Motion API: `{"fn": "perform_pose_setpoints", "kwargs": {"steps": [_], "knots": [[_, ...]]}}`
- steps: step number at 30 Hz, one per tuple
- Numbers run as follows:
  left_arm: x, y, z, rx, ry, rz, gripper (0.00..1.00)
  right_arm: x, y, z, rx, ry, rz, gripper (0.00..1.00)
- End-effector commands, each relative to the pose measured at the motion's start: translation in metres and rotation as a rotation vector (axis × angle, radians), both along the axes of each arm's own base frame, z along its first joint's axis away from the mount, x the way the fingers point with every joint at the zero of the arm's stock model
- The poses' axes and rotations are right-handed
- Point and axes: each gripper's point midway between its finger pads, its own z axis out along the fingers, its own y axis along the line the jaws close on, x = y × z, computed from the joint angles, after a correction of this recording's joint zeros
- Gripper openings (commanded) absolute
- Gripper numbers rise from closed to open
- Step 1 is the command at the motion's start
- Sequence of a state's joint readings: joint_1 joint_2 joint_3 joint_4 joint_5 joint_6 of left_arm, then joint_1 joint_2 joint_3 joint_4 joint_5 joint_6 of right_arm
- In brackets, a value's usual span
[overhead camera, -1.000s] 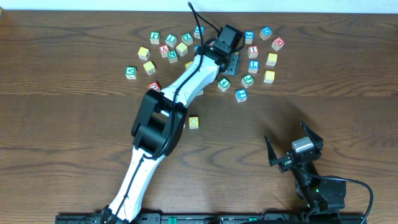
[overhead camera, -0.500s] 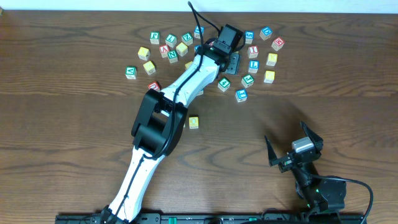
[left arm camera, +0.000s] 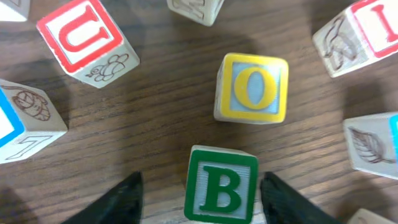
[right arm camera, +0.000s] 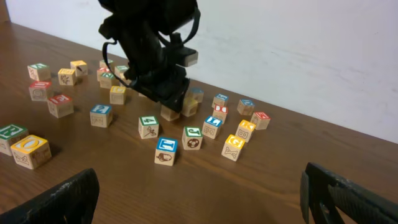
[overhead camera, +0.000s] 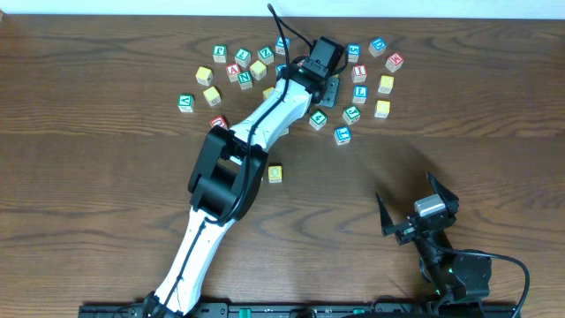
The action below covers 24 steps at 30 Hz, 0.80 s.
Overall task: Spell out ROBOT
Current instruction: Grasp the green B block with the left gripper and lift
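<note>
In the left wrist view the green B cube gets chopped off at 6 o'clock and only the dark tips of the left gripper make it in. The cube with a blue face at 9 o'clock and the leaf-drawing cube at 3 o'clock are cropped too, so no reading their letters. From overhead the left arm covers part of the cube cluster at 12 o'clock, most letters there are too tiny anyway, and in the right wrist view the right gripper is just two blurry black fingers cut off at 7 and 5 o'clock.
</note>
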<state>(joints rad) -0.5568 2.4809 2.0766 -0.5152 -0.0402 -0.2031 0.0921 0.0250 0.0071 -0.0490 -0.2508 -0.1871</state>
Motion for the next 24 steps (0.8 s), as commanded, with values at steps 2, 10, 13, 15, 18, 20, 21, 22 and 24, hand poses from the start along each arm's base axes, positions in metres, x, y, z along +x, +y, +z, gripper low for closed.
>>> {"fn": "perform_pose_setpoints", "kwargs": {"steps": [2,10,13,15,18,20,21,22,24], "knots": [[0.007,0.005,-0.004,0.033,-0.022,0.014,0.53,-0.001,0.002,-0.001,0.014,0.006,0.009,0.99],[0.008,0.005,-0.01,0.034,-0.02,0.013,0.53,-0.001,0.002,-0.001,0.014,0.005,0.009,0.99],[0.008,0.005,-0.018,0.038,-0.013,0.013,0.53,-0.001,0.002,-0.001,0.014,0.006,0.009,0.99],[0.008,0.004,-0.022,0.04,-0.01,0.012,0.53,-0.001,0.002,-0.001,0.014,0.006,0.009,0.99],[0.008,0.003,-0.022,0.04,-0.012,0.012,0.43,-0.001,0.002,-0.001,0.014,0.006,0.009,0.99],[0.009,0.003,-0.021,0.038,-0.015,0.012,0.34,-0.001,0.002,-0.001,0.014,0.006,0.009,0.99],[0.009,0.003,-0.021,0.037,-0.017,0.012,0.31,-0.001,0.002,-0.001,0.014,0.006,0.009,0.99],[0.009,0.003,-0.02,0.036,-0.018,0.012,0.29,-0.001,0.002,-0.001,0.014,0.006,0.009,0.99],[0.01,0.003,-0.015,0.032,-0.024,0.012,0.27,-0.001,0.002,-0.001,0.014,0.006,0.009,0.99]]}}
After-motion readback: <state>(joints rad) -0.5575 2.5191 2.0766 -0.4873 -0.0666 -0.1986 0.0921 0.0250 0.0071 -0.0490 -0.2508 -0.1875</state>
